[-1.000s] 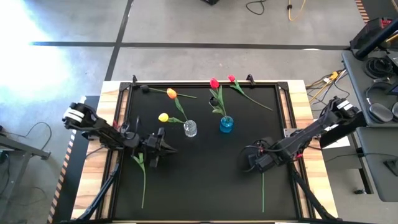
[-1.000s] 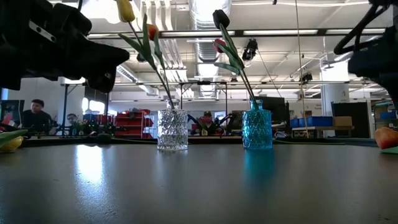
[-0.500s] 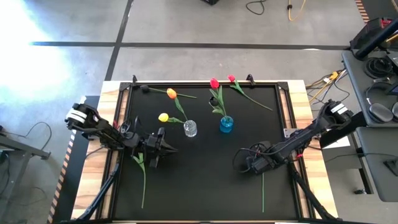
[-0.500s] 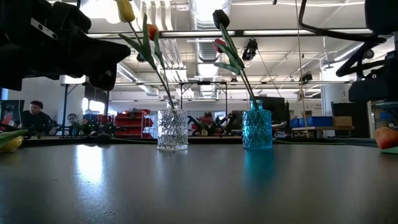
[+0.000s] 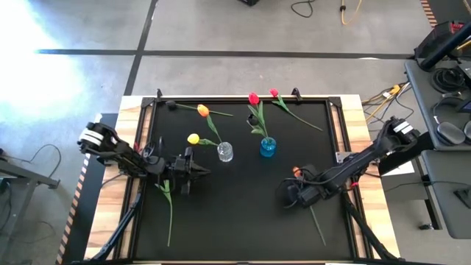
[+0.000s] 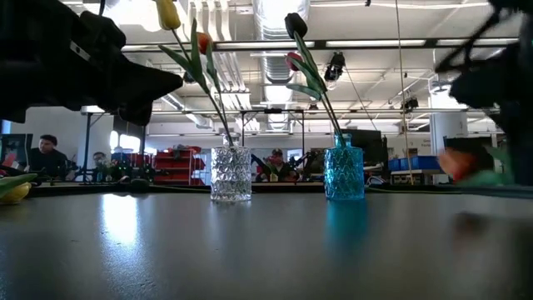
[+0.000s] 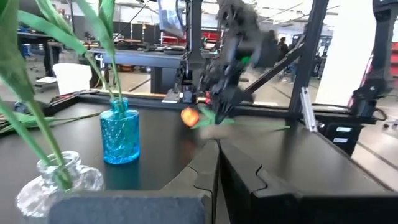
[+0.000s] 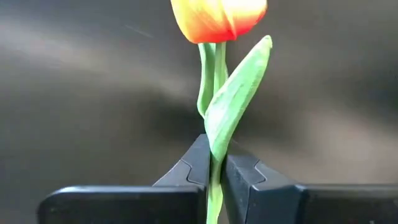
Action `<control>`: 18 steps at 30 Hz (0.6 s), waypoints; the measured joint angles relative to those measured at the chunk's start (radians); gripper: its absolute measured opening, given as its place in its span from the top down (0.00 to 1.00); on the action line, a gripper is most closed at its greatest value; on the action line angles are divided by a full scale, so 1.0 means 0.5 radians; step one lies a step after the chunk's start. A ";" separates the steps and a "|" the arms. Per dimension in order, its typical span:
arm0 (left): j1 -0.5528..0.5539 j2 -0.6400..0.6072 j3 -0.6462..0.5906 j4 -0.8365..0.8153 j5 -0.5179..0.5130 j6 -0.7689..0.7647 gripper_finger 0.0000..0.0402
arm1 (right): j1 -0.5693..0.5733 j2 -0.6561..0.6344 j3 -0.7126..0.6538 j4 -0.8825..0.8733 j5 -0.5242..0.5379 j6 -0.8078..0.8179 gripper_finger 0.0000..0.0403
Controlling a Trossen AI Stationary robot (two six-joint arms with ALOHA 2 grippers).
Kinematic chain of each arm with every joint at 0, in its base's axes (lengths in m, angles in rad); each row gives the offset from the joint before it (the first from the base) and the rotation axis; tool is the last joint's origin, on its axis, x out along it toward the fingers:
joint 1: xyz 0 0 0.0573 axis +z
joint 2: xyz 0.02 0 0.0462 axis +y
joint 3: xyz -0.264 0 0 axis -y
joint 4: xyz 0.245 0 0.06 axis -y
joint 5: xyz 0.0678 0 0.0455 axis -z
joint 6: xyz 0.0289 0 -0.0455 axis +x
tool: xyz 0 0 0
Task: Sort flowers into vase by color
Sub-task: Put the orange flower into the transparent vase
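Clamped in the right gripper [image 8: 214, 165]: an orange tulip [image 8: 219, 18], stem and leaf pinched between the fingers, head just beyond the tips. Farther off, the blue vase [image 5: 268, 147] with a red tulip [image 5: 254, 99], then the clear vase [image 5: 225, 152] with a yellow tulip [image 5: 193, 138]. Across the table [image 5: 243, 213], the left gripper [image 5: 193, 171], fingers closed, near another flower [image 5: 168, 202] lying flat. Risk: thin stem slipping or swivelling in the pinch, missing the narrow vase mouth or tipping it. Blurred in the low view; stem end hard to trace.
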 joint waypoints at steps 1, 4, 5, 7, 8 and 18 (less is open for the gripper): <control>0.000 0.011 0.000 0.000 -0.008 0.000 1.00 | 0.000 -0.034 0.039 0.002 0.098 -0.070 0.96; 0.000 0.049 0.000 0.008 -0.037 -0.001 1.00 | -0.001 -0.118 0.192 0.006 0.427 -0.299 0.96; 0.000 0.061 0.000 0.019 -0.037 0.000 1.00 | -0.001 -0.138 0.250 0.014 0.524 -0.402 0.96; 0.002 0.080 0.001 0.046 -0.038 0.001 1.00 | -0.006 -0.152 0.361 0.022 0.707 -0.635 0.97; 0.002 0.090 0.003 0.058 -0.038 0.001 1.00 | -0.012 -0.151 0.418 0.026 0.798 -0.753 0.97; 0.003 0.123 0.007 0.110 -0.039 0.002 1.00 | -0.138 0.060 0.810 0.708 1.575 -2.254 0.97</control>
